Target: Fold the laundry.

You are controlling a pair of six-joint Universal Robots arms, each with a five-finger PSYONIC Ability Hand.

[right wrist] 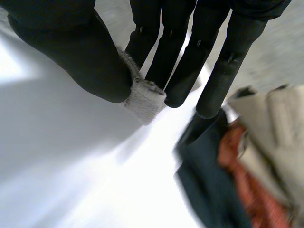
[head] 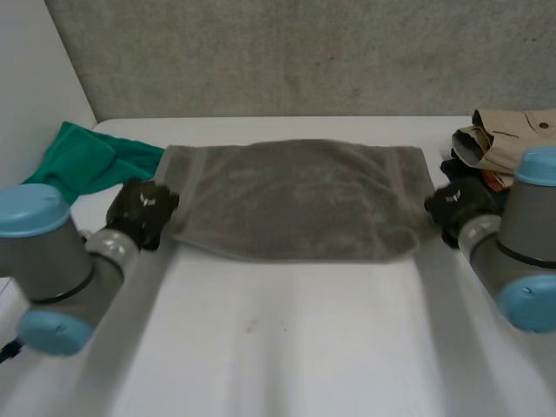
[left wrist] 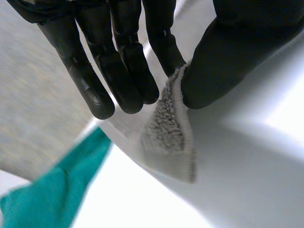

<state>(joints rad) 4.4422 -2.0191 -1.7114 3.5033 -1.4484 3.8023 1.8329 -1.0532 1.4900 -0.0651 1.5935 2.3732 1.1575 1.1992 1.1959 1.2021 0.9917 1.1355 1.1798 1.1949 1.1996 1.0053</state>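
A grey towel (head: pixel 295 198) hangs between my hands over the middle of the white table (head: pixel 287 347), billowing with its near edge rounded. My left hand (head: pixel 141 212) holds the towel's near left corner; in the left wrist view the thumb (left wrist: pixel 223 61) and a finger (left wrist: pixel 164 45) pinch that corner of the towel (left wrist: pixel 168 137), which hangs below them. My right hand (head: pixel 453 205) holds the near right corner; in the right wrist view the thumb (right wrist: pixel 90 61) and fingers (right wrist: pixel 164 61) pinch a small tab of towel (right wrist: pixel 144 99).
A green cloth (head: pixel 87 161) lies bunched at the table's far left, just behind my left hand, also in the left wrist view (left wrist: pixel 52 194). A pile of clothes, beige, dark and red (head: pixel 495 143), sits at the far right beside my right hand (right wrist: pixel 251 156).
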